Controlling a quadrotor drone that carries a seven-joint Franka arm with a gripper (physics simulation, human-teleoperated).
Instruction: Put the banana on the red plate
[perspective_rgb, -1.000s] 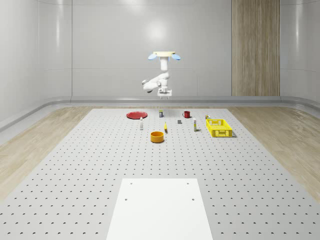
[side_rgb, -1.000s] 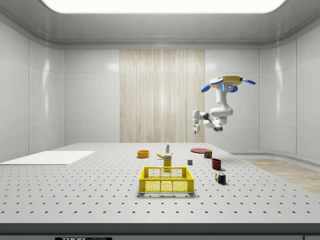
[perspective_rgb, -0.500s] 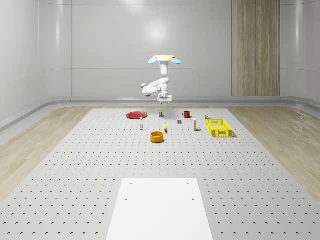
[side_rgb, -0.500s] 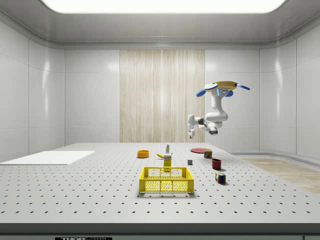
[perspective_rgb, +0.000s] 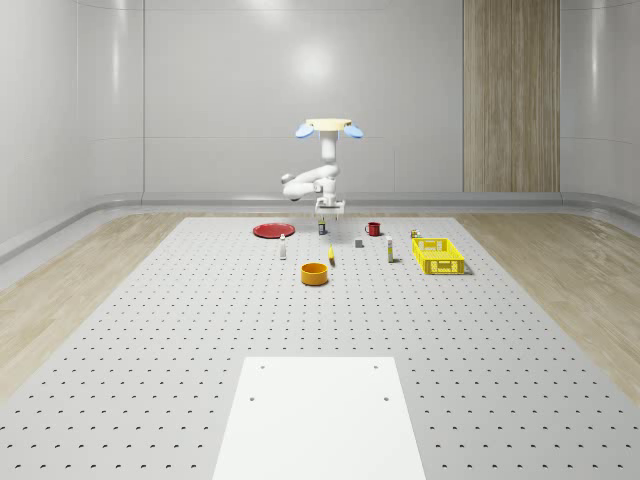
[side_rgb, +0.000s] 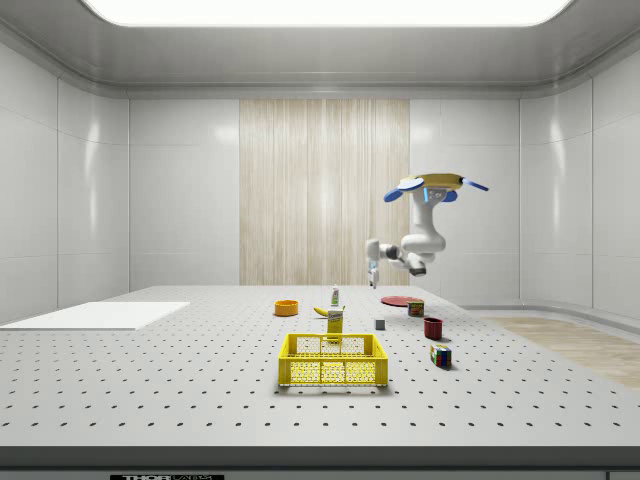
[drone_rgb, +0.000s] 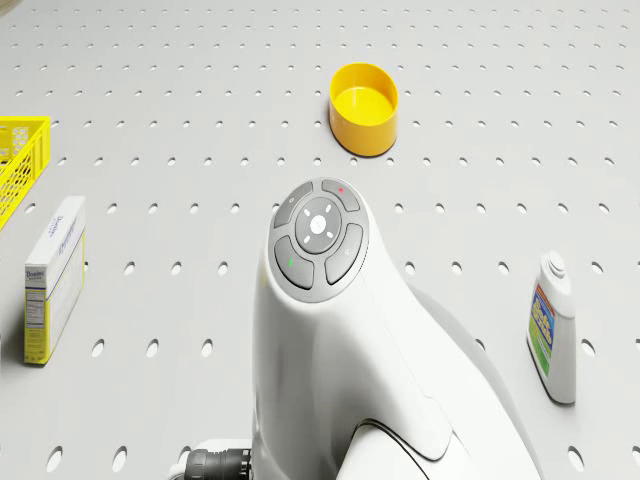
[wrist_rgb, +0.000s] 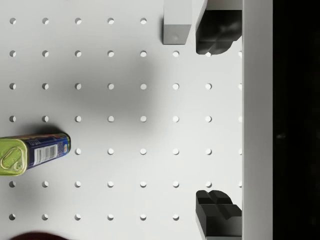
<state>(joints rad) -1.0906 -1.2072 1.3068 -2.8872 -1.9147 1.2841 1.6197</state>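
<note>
While the drone (perspective_rgb: 328, 127) hovered above the far end of the perforated table (perspective_rgb: 200, 330), near the red plate (perspective_rgb: 272, 231), its gripper (wrist_rgb: 216, 120) pointed down with the 2 fingers (wrist_rgb: 216, 37) spread wide and nothing between them. A green tin (wrist_rgb: 32, 154) stood upright under the wrist camera. The banana (perspective_rgb: 331, 256) lay on the table just beside the orange bowl (perspective_rgb: 314, 273), well apart from the red plate. A yellow crate (perspective_rgb: 438, 256) stood toward the whole-scene view's right.

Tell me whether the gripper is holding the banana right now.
No. In the wrist view the gripper is open with only bare table between its fingers, a can standing off to one side.
</note>
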